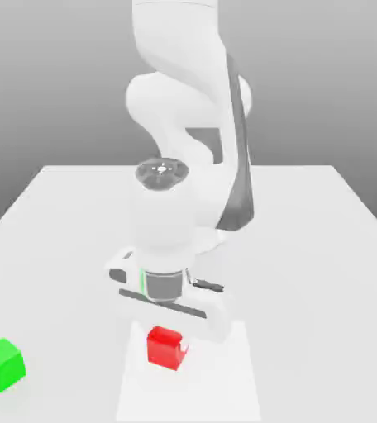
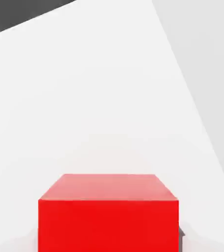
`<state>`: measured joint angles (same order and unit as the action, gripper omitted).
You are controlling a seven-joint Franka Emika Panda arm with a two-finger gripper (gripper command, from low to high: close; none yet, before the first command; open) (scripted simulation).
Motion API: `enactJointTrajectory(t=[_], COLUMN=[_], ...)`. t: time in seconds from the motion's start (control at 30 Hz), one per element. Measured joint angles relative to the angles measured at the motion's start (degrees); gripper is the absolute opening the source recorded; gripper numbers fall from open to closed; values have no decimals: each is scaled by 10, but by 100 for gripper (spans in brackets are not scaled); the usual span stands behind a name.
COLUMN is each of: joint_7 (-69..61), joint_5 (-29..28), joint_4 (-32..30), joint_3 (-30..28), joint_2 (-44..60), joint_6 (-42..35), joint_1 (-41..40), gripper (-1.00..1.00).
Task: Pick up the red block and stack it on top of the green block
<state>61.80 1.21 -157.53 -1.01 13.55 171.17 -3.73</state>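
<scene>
my jaws clamped on red block, lower middle of exterior view; green block at lower left, well apart.

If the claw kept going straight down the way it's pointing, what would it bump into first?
Probably the white sheet under the red block: the claw already seems closed on the block, though how close they are to the sheet is unclear.
</scene>
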Motion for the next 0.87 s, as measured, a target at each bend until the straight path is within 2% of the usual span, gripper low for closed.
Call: enactJointTrajectory(t=[0.2, 0.27, 0.6, 0.73, 0.77, 0.87], joint_7=[9, -9, -202, -238, -242, -242], joint_5=[-12, -13, 22, 53, 59, 59], joint_4=[-16, 3, 191, 210, 211, 211], joint_3=[-5, -17, -96, -90, -85, -85], joint_2=[-108, -117, -38, 34, 50, 50], joint_6=[-93, -121, -232, -180, -166, -166], joint_1=[2, -24, -185, -206, -210, -210], gripper=[-100, -100, -100, -100, 100, 100])
